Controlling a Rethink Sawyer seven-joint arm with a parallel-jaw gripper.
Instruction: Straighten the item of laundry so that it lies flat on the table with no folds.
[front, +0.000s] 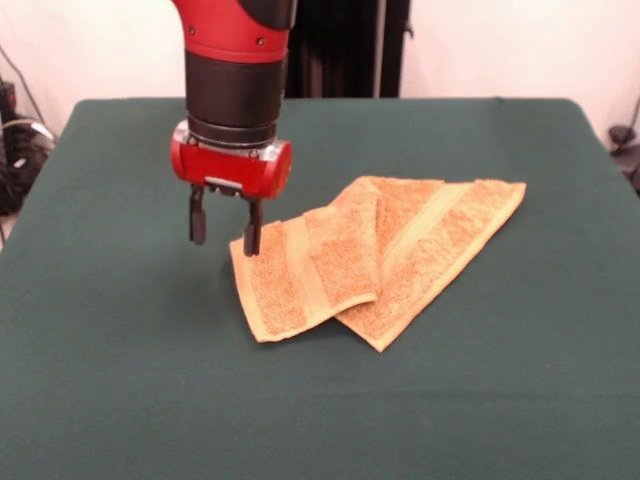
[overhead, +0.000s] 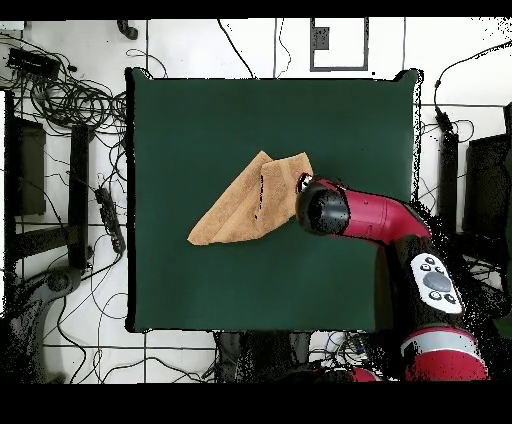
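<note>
In the front view, the gripper (front: 225, 229) hung at the left, fingers spread apart and holding nothing, one fingertip (front: 251, 240) just at the towel's (front: 375, 260) left corner. The towel lay to its right near the middle of the table (front: 120, 380), folded over itself, one flap overlapping the other. In the overhead view, the arm (overhead: 365, 215) covered the towel's (overhead: 245, 205) right edge.
</note>
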